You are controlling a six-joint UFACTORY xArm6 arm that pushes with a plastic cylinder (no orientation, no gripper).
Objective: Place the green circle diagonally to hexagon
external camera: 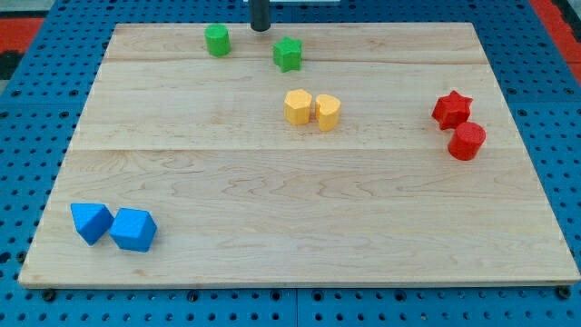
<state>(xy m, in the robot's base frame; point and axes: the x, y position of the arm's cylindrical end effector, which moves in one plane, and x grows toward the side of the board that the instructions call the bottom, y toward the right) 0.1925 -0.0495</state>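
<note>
A green round block (pixel 217 40) stands near the view's top, left of centre. A green star block (pixel 288 54) lies to its right. My tip (pixel 260 28) is at the view's top edge, between the two green blocks and slightly above them, touching neither. A yellow hexagon block (pixel 298 106) sits near the board's middle with a yellow heart block (pixel 328 112) close by its right side. The green round block is up and to the left of the hexagon, well apart from it.
A red star block (pixel 451 109) and a red round block (pixel 467 141) sit together at the view's right. Two blue blocks (pixel 92 222) (pixel 134 229) lie side by side at the bottom left. The wooden board (pixel 300 227) rests on a blue pegboard.
</note>
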